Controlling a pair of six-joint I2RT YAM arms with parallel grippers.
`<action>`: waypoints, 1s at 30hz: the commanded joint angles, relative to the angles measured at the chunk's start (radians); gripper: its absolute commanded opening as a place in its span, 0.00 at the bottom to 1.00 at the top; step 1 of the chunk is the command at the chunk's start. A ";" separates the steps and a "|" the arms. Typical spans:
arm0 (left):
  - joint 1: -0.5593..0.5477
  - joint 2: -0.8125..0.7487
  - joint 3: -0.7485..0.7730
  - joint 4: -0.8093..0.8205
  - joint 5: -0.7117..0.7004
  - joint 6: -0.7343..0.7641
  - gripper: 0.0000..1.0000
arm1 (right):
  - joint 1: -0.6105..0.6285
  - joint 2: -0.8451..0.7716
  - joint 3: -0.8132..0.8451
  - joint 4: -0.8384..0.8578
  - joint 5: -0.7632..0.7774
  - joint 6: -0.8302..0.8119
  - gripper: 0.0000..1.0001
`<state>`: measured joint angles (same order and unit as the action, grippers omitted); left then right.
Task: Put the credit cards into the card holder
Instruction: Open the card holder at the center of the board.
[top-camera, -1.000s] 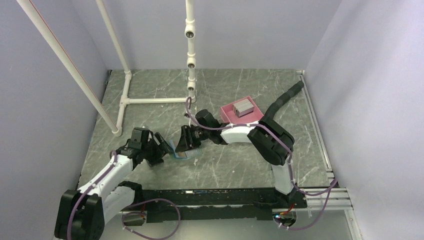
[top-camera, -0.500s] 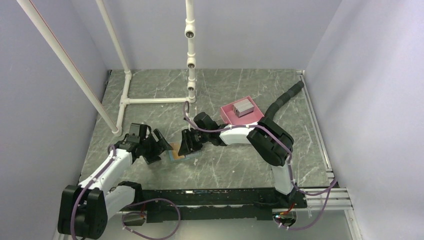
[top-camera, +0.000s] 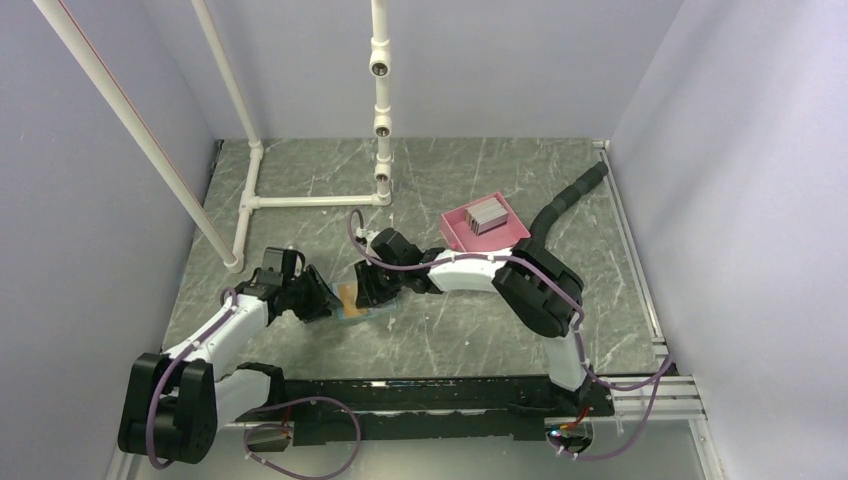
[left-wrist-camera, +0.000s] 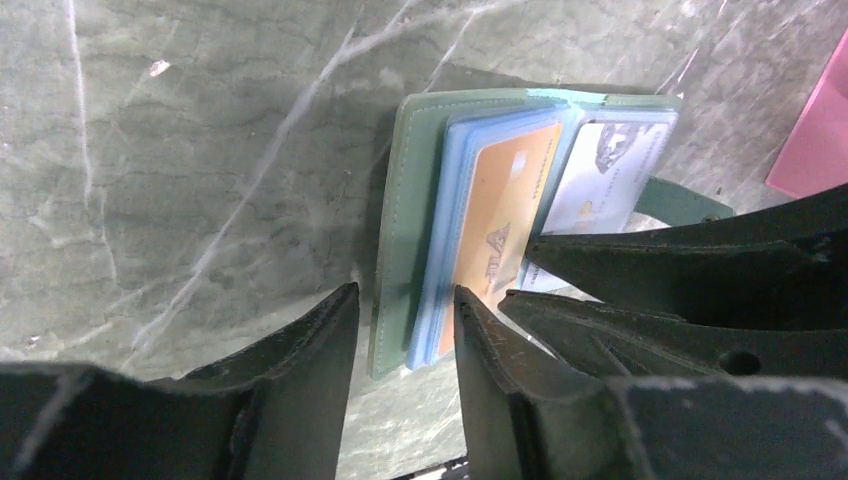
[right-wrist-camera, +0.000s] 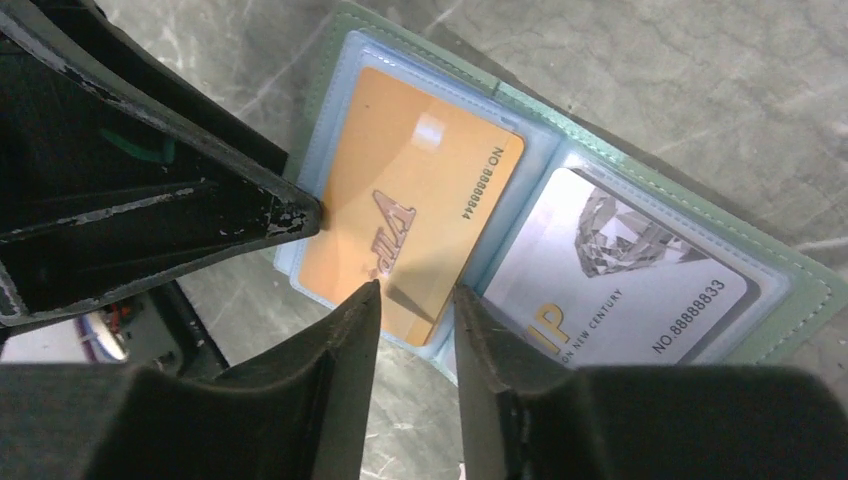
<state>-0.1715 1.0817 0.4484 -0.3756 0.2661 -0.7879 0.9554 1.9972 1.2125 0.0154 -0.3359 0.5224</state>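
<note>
The grey-green card holder (top-camera: 362, 312) lies open on the table, light blue sleeves up (left-wrist-camera: 400, 200) (right-wrist-camera: 800, 300). A tan-orange card (right-wrist-camera: 410, 190) (left-wrist-camera: 500, 210) lies on its left sleeve, and a silver card (right-wrist-camera: 620, 270) (left-wrist-camera: 610, 165) sits in the right sleeve. My right gripper (right-wrist-camera: 415, 295) (top-camera: 366, 295) is open with a narrow gap, its tips either side of the orange card's near corner. My left gripper (left-wrist-camera: 405, 300) (top-camera: 328, 300) is open and straddles the holder's left edge, with one fingertip (right-wrist-camera: 290, 215) against the orange card's side. More grey cards (top-camera: 487, 213) are stacked in the pink tray.
The pink tray (top-camera: 458, 228) stands at the back right of the holder, and its corner shows in the left wrist view (left-wrist-camera: 815, 140). A white pipe frame (top-camera: 300, 200) stands at the back left. Purple walls close in three sides.
Both grippers have narrowed their gaps at the open holder, and the right has tilted and come lower. The orange card now shows on the holder's left side.
</note>
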 joint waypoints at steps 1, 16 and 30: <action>0.004 0.012 -0.016 0.064 0.030 0.028 0.40 | 0.005 0.022 0.012 -0.032 0.076 -0.019 0.33; 0.006 -0.045 -0.067 0.163 0.096 -0.012 0.23 | -0.006 0.030 -0.043 0.039 0.014 0.032 0.30; 0.006 -0.022 -0.037 0.364 0.292 -0.066 0.08 | -0.030 0.023 -0.084 0.141 -0.103 0.084 0.32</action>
<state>-0.1535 1.1000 0.3820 -0.1791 0.3950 -0.7906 0.9127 2.0033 1.1538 0.1074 -0.3985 0.5884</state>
